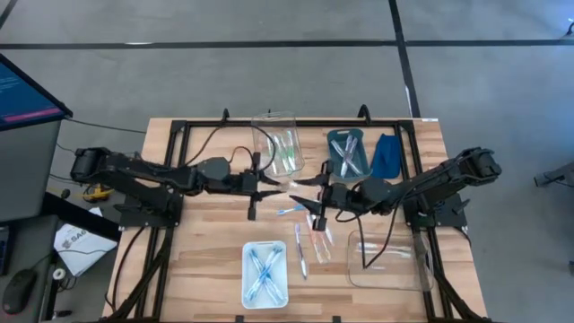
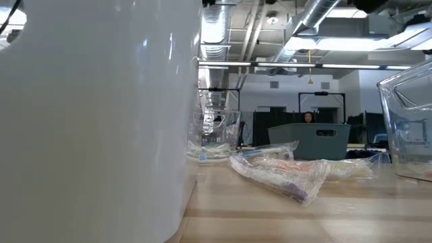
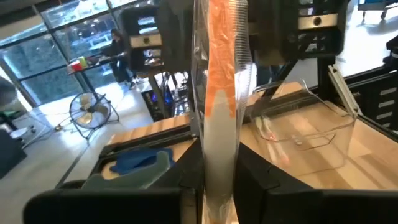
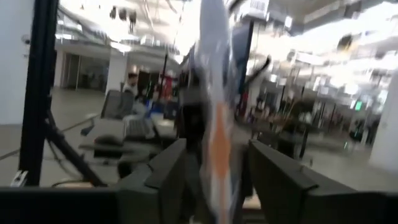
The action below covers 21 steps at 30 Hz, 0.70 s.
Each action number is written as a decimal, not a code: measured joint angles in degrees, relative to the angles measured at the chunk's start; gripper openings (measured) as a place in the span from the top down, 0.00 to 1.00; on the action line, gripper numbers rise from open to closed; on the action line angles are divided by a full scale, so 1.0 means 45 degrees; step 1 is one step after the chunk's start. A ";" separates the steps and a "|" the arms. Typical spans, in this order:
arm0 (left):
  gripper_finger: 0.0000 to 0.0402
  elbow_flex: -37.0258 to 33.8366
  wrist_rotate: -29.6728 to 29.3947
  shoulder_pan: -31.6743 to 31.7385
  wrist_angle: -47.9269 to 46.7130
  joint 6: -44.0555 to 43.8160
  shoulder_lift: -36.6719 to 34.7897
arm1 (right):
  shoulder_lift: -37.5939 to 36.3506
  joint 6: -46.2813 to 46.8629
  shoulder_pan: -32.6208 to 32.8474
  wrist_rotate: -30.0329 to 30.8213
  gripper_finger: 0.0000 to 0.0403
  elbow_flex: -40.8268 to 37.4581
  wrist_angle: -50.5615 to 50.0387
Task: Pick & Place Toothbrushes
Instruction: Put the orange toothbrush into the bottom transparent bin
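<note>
Below — wooden table [image 1: 215, 269], grey floor [image 1: 224, 72].

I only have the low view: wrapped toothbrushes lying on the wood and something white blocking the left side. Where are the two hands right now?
Observer: In the high view, the left hand and the right hand meet above the middle of the table.
Operator: Is either one holding anything?
Observer: The left wrist view shows the left hand shut on a wrapped orange toothbrush, which stands upright between its fingers.
Operator: And the right one?
Observer: Its wrist view shows an orange toothbrush between its fingers too, but they stand clear of it on both sides, so that hand is open.
</note>
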 joint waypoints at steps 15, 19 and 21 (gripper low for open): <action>0.89 0.0991 -0.0868 0.0784 -0.7084 -0.0193 -0.1844 | 0.0000 0.3795 -0.0374 0.0019 0.38 0.4120 -1.1607; 0.89 0.1503 -0.1202 0.0768 -0.9135 -0.0344 -0.1829 | -0.0005 0.5458 -0.0475 0.0024 0.38 0.5149 -1.5443; 0.89 0.1823 -0.1148 0.0753 -1.0071 -0.0590 -0.1792 | -0.0005 0.6093 -0.0531 0.0026 0.38 0.5466 -1.6947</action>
